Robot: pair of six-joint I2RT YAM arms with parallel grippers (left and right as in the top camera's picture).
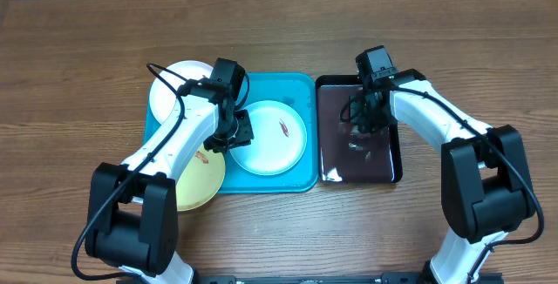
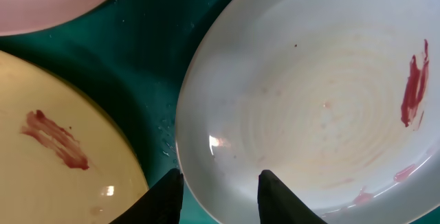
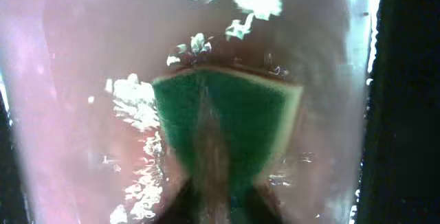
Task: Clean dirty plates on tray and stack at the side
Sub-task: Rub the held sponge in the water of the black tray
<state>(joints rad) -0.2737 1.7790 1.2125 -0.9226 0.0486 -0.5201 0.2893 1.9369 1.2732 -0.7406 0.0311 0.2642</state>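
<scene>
Turquoise tray (image 1: 301,88): rests on the desk (image 1: 87,40), left of the black tray (image 1: 336,158).

Mint plate (image 1: 270,136): lies flat in the tray's right half, with a red smear near one edge and fainter streaks lower down.

Yellow plate (image 1: 202,179): overhangs the tray's near left corner and carries a red-brown smear.

White plate (image 1: 174,88): sits at the far left corner.

Left end effector (image 2: 220,193): fingers are partly apart and straddle the mint plate's rim. They do not clamp it yet.

Right end effector (image 3: 216,183): closed on a green sponge (image 3: 234,121) in the wet black tray.
</scene>
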